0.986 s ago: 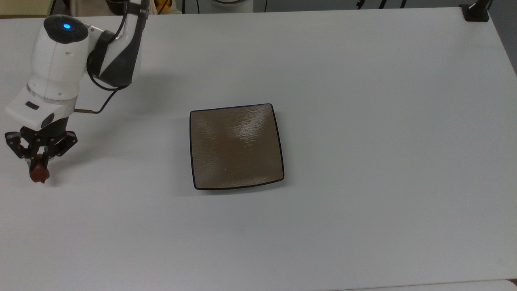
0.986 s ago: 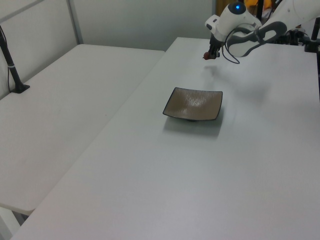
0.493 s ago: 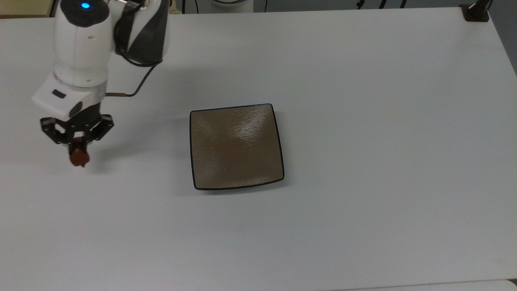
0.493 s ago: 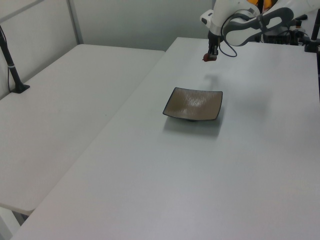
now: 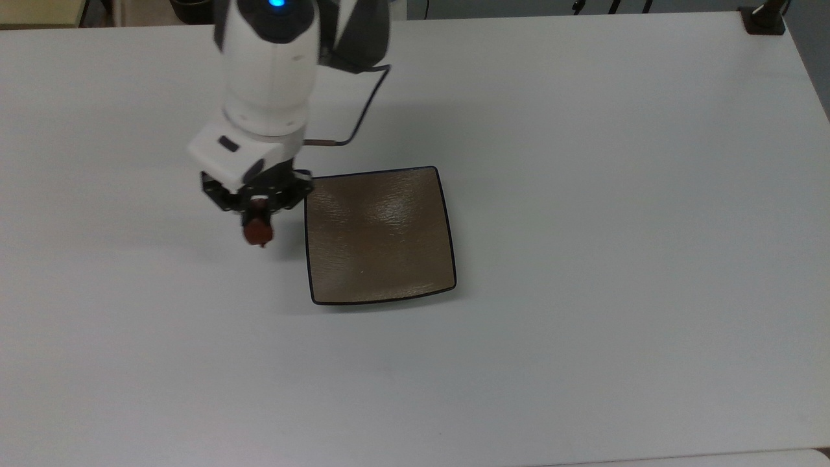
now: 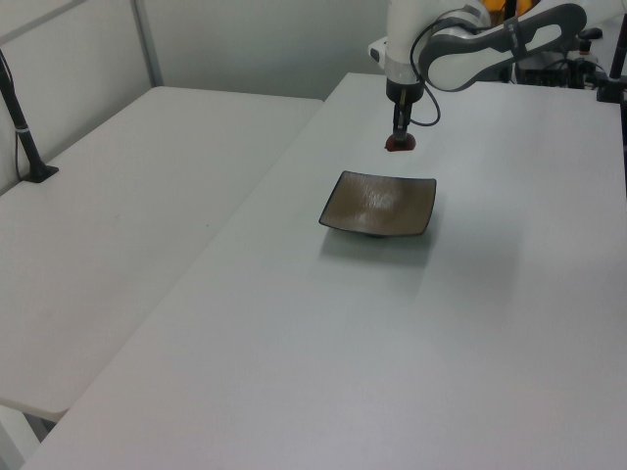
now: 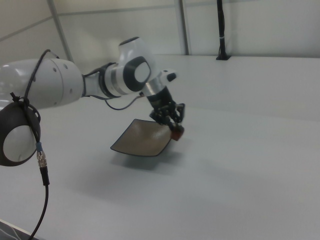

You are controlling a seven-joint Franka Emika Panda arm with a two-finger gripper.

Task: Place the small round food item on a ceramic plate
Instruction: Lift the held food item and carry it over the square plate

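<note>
The small round food item (image 5: pixel 258 231) is a reddish-brown lump held in the air by my gripper (image 5: pixel 258 217), which is shut on it. It hangs just off the left edge of the ceramic plate (image 5: pixel 379 237) in the top view. The plate is square, glossy tan-brown with a thin black rim, and lies bare on the white table. In the left view the food item (image 6: pixel 400 143) hangs beyond the plate's (image 6: pixel 380 205) far edge, under the gripper (image 6: pixel 400 135). In the right view the food item (image 7: pixel 176 133) sits at the plate's (image 7: pixel 142 138) right corner, below the gripper (image 7: pixel 174 128).
The white table (image 5: pixel 583 194) spreads wide around the plate. A black post base (image 5: pixel 764 18) stands at the top view's top right corner. In the left view a second white table (image 6: pixel 118 225) lies alongside, with a black post (image 6: pixel 24 137) on it.
The arm has carried the food item rightward across the top view, from near the table's left edge to just beside the plate's left rim. The plate has not moved.
</note>
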